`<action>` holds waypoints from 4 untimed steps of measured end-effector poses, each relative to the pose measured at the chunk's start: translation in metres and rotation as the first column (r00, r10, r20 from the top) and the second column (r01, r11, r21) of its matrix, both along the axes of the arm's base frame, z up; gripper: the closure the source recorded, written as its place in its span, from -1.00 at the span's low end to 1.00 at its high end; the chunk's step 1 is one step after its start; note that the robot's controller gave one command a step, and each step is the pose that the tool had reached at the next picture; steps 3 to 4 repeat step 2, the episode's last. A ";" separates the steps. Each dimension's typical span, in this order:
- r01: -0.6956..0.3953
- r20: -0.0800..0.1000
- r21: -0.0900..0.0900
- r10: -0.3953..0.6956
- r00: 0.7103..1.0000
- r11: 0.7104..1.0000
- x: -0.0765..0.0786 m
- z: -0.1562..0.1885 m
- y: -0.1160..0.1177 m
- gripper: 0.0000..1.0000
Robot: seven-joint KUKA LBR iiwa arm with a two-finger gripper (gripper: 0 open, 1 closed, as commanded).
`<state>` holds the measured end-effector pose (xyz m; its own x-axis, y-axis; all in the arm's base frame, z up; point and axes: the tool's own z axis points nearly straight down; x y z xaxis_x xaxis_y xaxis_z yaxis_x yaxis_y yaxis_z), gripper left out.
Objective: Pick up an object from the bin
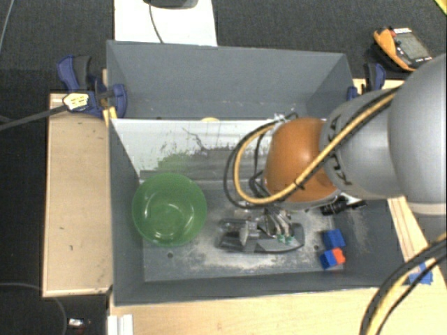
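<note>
- The grey metal bin (223, 82) sits in a pale wooden surface, its tall back wall plain and its left wall sloping down to the bottom.
- The bin's bottom is scuffed. Pale scratches and a greenish smear mark the surface toward the back, just behind the bowl.
- A round bowl of translucent green plastic (169, 209) stands upright at the left of the bin's bottom, close to the left wall.
- A small blue block with an orange part (332, 248) lies at the right near the front wall, well apart from the bowl.
- The arm's gripper (255, 234) hangs low over the bottom between those two things, nearer the front wall than the back.
- From here I cannot tell whether the claw is apart or together, and I can make out nothing in it.
- Above it sit the rounded orange wrist cover (297, 160) and looping black and yellow cables (241, 159).
</note>
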<state>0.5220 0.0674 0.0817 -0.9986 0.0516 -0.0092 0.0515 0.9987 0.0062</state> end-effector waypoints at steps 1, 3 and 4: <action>0.000 0.000 0.000 0.000 1.000 1.000 0.000 0.000 0.000 1.00; 0.000 -0.014 -0.002 0.000 1.000 1.000 -0.004 0.024 -0.001 1.00; 0.000 -0.014 -0.002 0.000 1.000 1.000 -0.004 0.024 -0.001 1.00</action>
